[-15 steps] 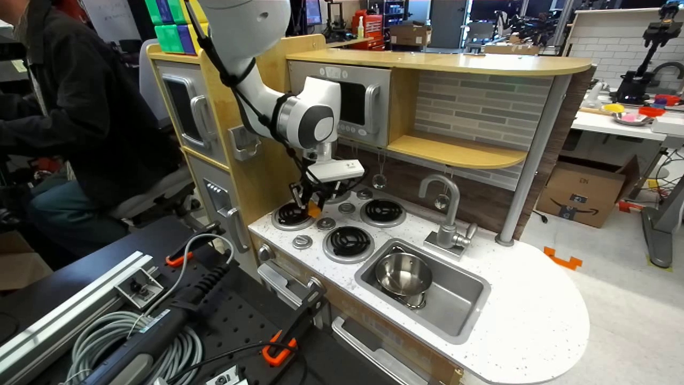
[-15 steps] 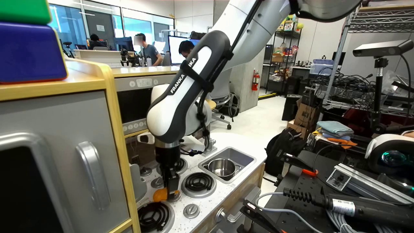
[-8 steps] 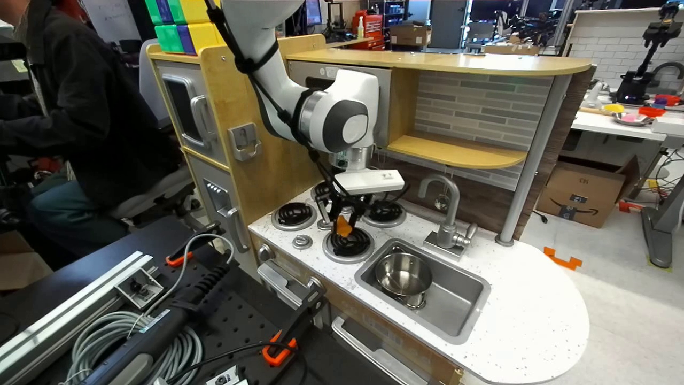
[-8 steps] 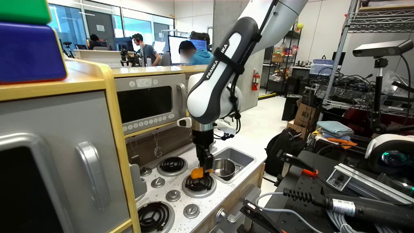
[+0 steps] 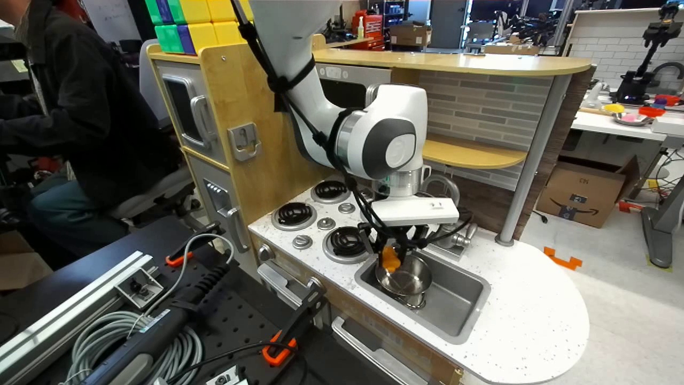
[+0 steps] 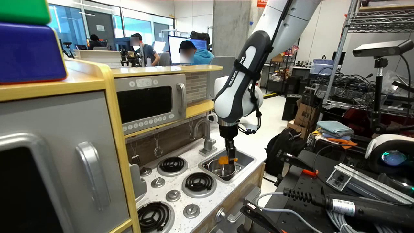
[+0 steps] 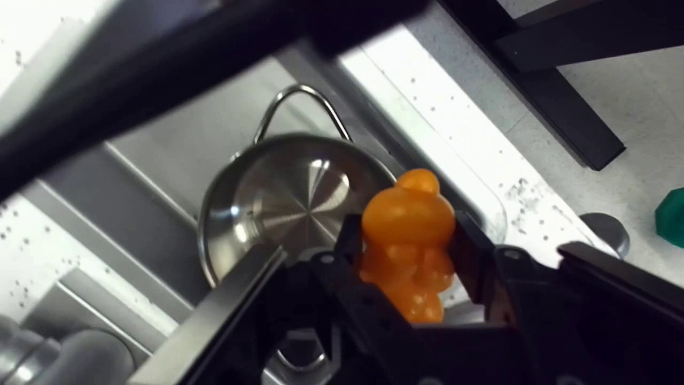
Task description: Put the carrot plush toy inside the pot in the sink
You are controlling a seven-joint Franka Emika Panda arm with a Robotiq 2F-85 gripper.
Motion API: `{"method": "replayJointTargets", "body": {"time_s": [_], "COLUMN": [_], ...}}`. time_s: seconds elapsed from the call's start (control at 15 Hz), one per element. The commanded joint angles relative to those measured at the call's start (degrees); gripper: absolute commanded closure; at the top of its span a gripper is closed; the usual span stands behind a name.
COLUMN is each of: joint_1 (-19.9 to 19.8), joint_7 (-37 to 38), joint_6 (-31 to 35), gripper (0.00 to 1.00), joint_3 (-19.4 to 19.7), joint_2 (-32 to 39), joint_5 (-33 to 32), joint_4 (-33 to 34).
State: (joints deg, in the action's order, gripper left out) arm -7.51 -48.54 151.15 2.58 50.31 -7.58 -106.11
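Closest, in an exterior view, a black perforated table [image 5: 251, 305] fills the lower left, carrying a coil of grey cable [image 5: 99, 331] and, at its edge, a black clamp [image 5: 307, 311] with orange tips. Just beyond it is a wooden play kitchen [image 5: 267, 176] with a white speckled counter [image 5: 523, 310]. A rectangular silver sink [image 5: 459, 310] with rounded corners is set into the counter, and a small round silver pot [image 5: 412, 285] stands inside it, at the end nearer the black coil burners [image 5: 294, 214]. At the pot, the black gripper [image 7: 407, 230] points down from a white robot arm [image 5: 385, 144]. Its jaws are narrow, only as far apart as the small orange toy [image 7: 409, 216] is wide, and they hold it with a fingertip against each side. The toy is at the pot's mouth, overlapping the rim in all three views; whether its lower end dips below the rim cannot be told. The wrist view shows it glossy, a small knob above a wider round part. Behind the sink rises a grey faucet [image 6: 209, 144], and above the counter is a silver microwave [image 6: 145, 100] with a dark window. Past the kitchen, a person in a blue top [image 6: 202, 56] is beside a monitor [image 6: 174, 45]; far back is a red tool chest [image 5: 374, 27].
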Motion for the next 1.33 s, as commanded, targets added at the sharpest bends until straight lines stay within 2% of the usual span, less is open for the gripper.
{"method": "replayJointTargets", "body": {"time_s": [0.0, 0.33, 0.53, 0.87, 0.93, 1.0, 1.07, 1.27], "joint_1": [0.1, -2.8, -2.2, -2.1, -2.0, -2.1, -2.2, -2.6], "joint_7": [6.5, 9.5, 11.1, 12.1, 12.2, 12.0, 11.8, 10.8], "joint_6": [-0.1, 2.1, 7.1, 9.1, 9.0, 9.3, 9.3, 10.2], "gripper": [0.81, 0.81, 0.81, 0.81, 0.78, 0.31, 0.29, 0.08], "joint_3": [2.2, -0.5, -1.0, -1.1, -1.1, -1.3, -1.5, -3.3], "joint_2": [2.8, 8.1, 11.4, 14.6, 15.1, 15.1, 15.0, 13.3], "joint_5": [-2.7, -2.0, -2.6, -3.6, -3.7, -3.9, -4.0, -4.5], "joint_4": [2.4, 7.3, 10.0, 12.8, 13.3, 13.4, 13.5, 12.0]}}
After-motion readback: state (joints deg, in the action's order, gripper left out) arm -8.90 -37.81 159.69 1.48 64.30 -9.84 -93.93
